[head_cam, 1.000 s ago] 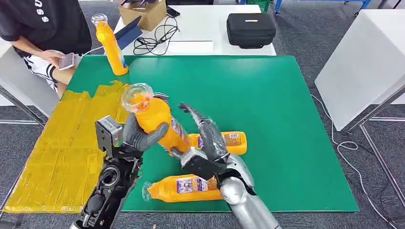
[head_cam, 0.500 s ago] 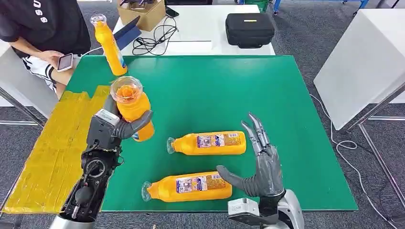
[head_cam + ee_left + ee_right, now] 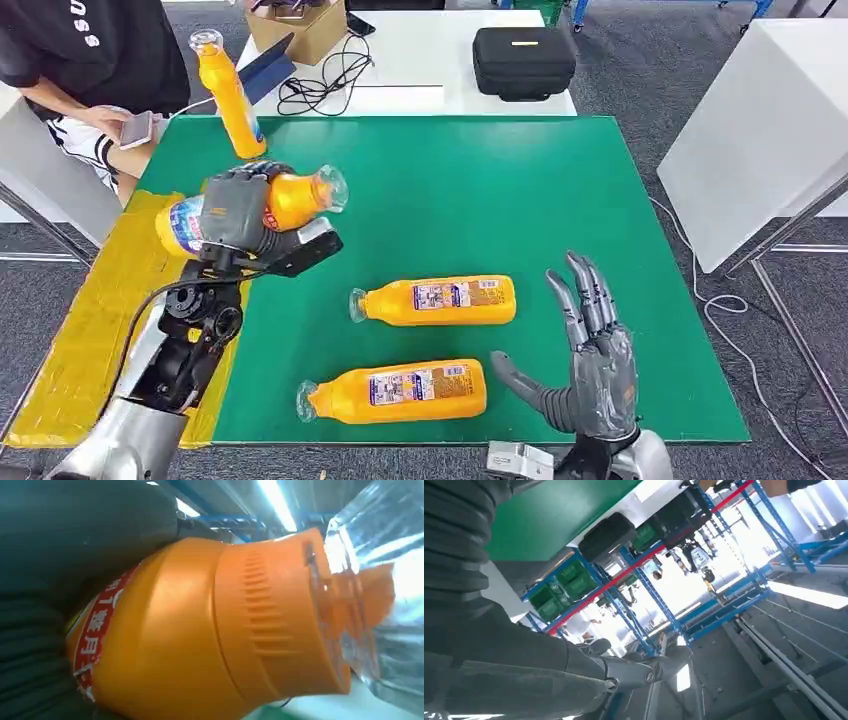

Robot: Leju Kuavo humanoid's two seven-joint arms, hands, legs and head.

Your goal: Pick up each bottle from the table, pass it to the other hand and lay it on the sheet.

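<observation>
My left hand (image 3: 232,212) grasping an orange bottle (image 3: 285,200) sideways, seemingly above the yellow sheet's (image 3: 90,330) far edge, my right hand (image 3: 590,365) released, fingers spread, near right.

Grey carpet (image 3: 640,60), white tables (image 3: 420,40)

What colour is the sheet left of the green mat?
Yellow. The sheet shows best in the head view.

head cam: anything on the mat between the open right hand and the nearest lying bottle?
Nothing. In the head view, bare green mat separates the right hand from the base of the nearest lying bottle.
</observation>
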